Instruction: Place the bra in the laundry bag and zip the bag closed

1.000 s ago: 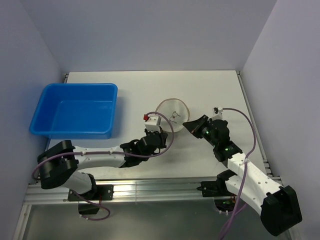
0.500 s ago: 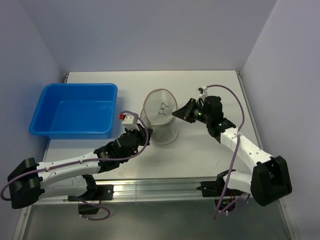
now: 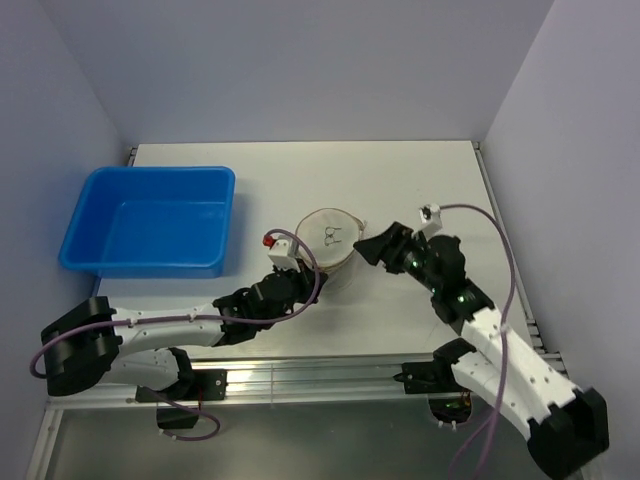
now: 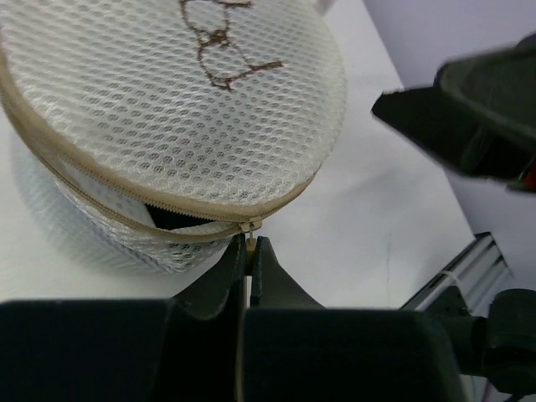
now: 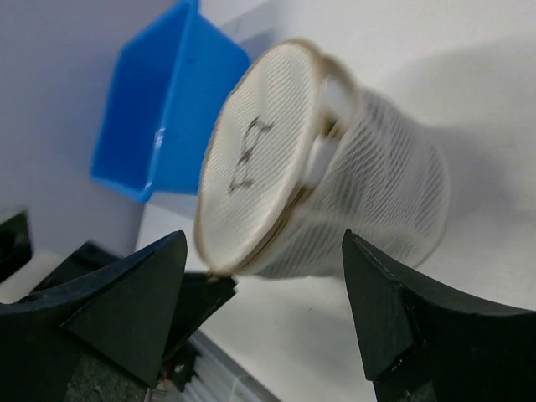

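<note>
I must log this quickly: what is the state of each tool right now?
Left tool: closed on the zip pull of the laundry bag.
Right tool: open, holding nothing.

White-mesh, tan-rimmed laundry bag (image 3: 328,240)

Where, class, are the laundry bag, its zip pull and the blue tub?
laundry bag (image 3: 330,232), top view, on its mesh lid.
zip pull (image 4: 248,228), left wrist view, on the slider.
blue tub (image 3: 150,225), top view, on its bare floor.
</note>
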`<state>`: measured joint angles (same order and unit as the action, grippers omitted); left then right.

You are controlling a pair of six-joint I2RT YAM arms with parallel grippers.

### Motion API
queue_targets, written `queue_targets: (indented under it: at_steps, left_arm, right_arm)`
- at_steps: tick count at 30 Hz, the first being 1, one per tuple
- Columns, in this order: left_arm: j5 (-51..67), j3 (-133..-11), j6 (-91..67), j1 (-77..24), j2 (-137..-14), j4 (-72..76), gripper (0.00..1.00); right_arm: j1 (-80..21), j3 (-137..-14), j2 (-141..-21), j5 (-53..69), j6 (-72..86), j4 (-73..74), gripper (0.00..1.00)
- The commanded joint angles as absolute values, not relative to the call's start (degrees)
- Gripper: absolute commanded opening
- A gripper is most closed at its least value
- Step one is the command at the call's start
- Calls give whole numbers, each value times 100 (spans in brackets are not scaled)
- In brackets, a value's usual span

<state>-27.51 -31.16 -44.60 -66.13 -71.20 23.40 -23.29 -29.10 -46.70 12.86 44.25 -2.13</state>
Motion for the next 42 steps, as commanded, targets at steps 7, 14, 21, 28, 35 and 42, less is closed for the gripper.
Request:
queue_targets:
  at_steps: [7,14,21,28,35,42]
  left_arm:
    - [-2409,-3718,-4623,-6855,-7708,3357,0]
    - [-2452,-3726,-4509,-6952,-7743,3287,0]
    - [-2408,-3727,-4395,-6952,-7752,3199,0]
    - [-2970,-3455,-3964,-6908,-7322,2638,0]
    - [-3427,-2849,-3849,-6715,-6243,1680,0]
    - [-3701,-2610,-3797,-6548,-5537,1248,0]
  right_arm:
    - [-3181,-2179,-3981,765,5502,-825,72]
    - [-3217,-2162,-4438,765,5642,-1406,58]
    - [-3208,-2311,-4833,650,5581,-1406,15]
    - [-2376,-2460,-5027,974,5073,-1187,0]
    - [-1434,-3374,-5852,1722,3921,-625,0]
    - [-1371,-4420,-6854,2152,3252,-439,0]
